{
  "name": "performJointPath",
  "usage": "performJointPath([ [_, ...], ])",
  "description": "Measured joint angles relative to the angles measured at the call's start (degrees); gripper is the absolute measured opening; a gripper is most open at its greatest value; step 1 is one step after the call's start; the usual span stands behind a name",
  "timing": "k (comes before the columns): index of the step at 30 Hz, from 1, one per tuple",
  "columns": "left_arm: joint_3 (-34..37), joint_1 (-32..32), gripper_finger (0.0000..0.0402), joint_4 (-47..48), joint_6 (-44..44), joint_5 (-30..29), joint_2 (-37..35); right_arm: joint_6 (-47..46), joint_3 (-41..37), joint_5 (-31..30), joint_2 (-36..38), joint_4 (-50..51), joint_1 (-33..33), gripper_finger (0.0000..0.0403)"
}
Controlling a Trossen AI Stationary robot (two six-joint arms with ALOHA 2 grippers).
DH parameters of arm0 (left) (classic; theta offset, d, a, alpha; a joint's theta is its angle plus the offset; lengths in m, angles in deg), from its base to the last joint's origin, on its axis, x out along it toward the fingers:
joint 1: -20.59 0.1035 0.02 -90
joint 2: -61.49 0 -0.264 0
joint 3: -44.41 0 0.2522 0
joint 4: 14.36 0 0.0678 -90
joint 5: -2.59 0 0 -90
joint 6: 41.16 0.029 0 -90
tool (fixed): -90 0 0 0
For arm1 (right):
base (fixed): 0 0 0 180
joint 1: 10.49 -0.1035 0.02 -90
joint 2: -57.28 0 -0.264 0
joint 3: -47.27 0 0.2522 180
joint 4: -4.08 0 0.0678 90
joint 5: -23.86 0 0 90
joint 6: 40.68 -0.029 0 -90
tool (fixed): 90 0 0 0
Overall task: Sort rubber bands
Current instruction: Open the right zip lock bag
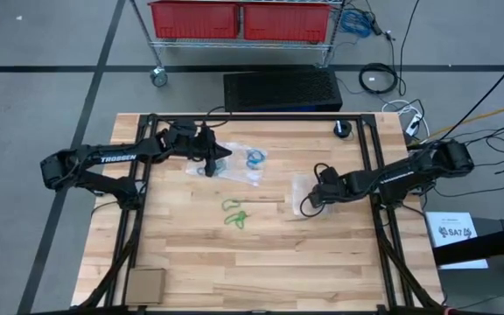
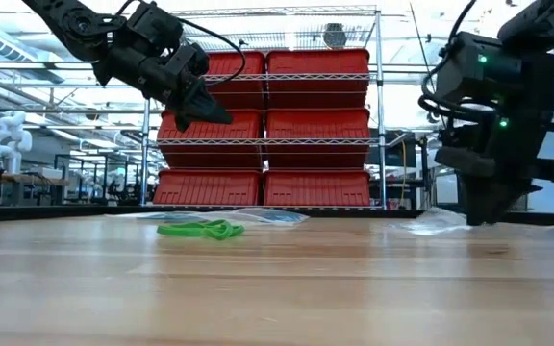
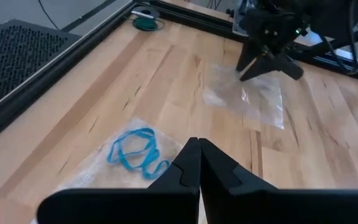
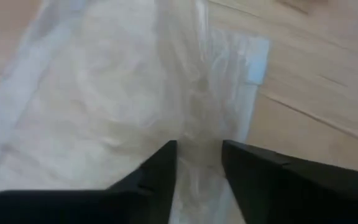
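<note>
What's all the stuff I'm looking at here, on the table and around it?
green rubber bands: a small heap, green, middle of the table
blue rubber bands: a few, blue, on a clear bag
clear bags: two, see-through, one near the left arm, one under the right arm
cardboard piece: one, brown, table's near left corner
table: one, light wood
red bins: several, red, on a wire rack behind the table
left pincer: shut, raised beside the blue bands
right pincer: slightly open, down at its bag
</note>
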Motion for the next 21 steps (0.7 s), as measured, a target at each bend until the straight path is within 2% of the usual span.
performJointPath([
  [4, 0.0, -0.09, 0.0002, -0.7, -0.04, 0.0, 0.01, 8.23, 0.61, 0.62, -0.09, -4.57, -0.1, 0.0025],
  [6, 0.0, -0.09, 0.0002, -1.5, -0.8, 0.0, 0.06, 13.24, 2.37, -0.81, -0.09, -5.49, -0.21, 0.0008],
  [13, -0.02, -2.86, 0.0016, -7.82, -1.77, 3.24, 4.09, 38.55, 13.31, -7.51, -0.07, -4.16, -2.9, 0.0013],
  [21, -0.44, -8.0, 0.0108, -23.91, -15.36, 9.11, 11.65, 62.46, 26.51, -17.58, -0.06, 2.16, -5.04, 0.0013],
])
